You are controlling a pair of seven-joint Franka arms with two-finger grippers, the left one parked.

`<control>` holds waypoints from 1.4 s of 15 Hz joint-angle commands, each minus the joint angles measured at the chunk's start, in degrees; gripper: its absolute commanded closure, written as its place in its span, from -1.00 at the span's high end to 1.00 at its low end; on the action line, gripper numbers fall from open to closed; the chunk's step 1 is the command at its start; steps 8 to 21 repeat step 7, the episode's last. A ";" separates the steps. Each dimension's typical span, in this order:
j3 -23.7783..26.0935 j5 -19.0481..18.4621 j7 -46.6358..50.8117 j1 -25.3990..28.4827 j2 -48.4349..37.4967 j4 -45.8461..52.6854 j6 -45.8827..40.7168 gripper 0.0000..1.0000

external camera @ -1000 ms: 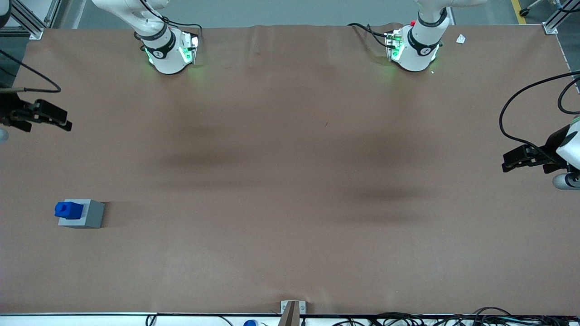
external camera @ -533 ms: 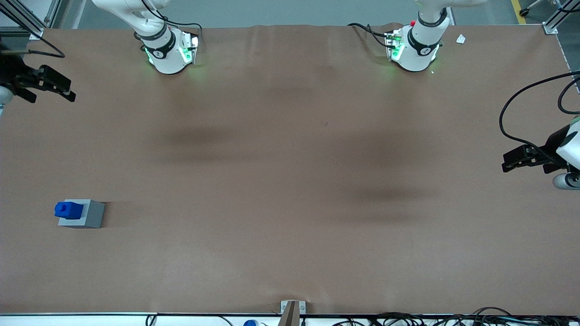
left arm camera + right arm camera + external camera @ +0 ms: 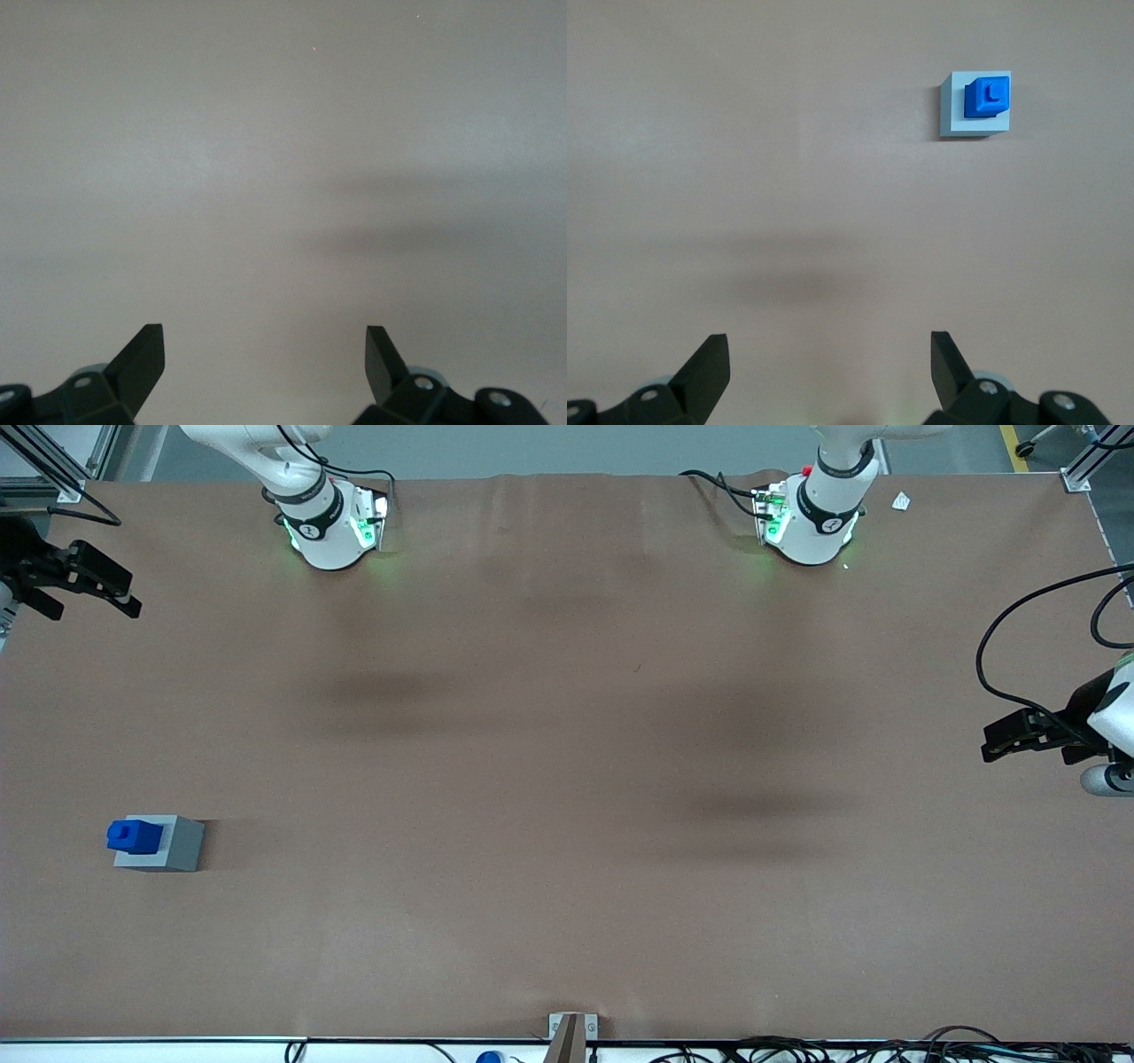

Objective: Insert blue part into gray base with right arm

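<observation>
We see the blue part (image 3: 134, 835) sitting in the top of the gray base (image 3: 170, 845), set toward one corner of the base rather than centred, its little raised knob uppermost. The two rest together on the brown bench (image 3: 567, 779), toward the working arm's end and nearer the front camera than the arm bases. Neither has shifted over the last second.

The right arm's gripper (image 3: 104, 589) hangs at the very edge of the bench at the working arm's end, farther from the front camera than the base and well apart from it. A second ago it hung closer to the block pair; half a second ago it had drawn away to about where it is now, and since then it has barely moved.

From the right wrist camera we look down on the bench with the blue part (image 3: 987, 96) and gray base (image 3: 955, 112) small and well away from the gripper (image 3: 829, 372). The jaws stand wide apart and hold nothing; only bare bench shows between the two dark fingertips (image 3: 709, 366).
</observation>
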 commanded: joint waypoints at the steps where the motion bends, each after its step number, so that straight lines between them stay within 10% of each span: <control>1: -0.39 0.09 0.93 -0.22 -0.73 0.15 0.38 1.00; 21: -0.13 -0.70 3.13 0.21 -0.29 1.30 -0.06 1.00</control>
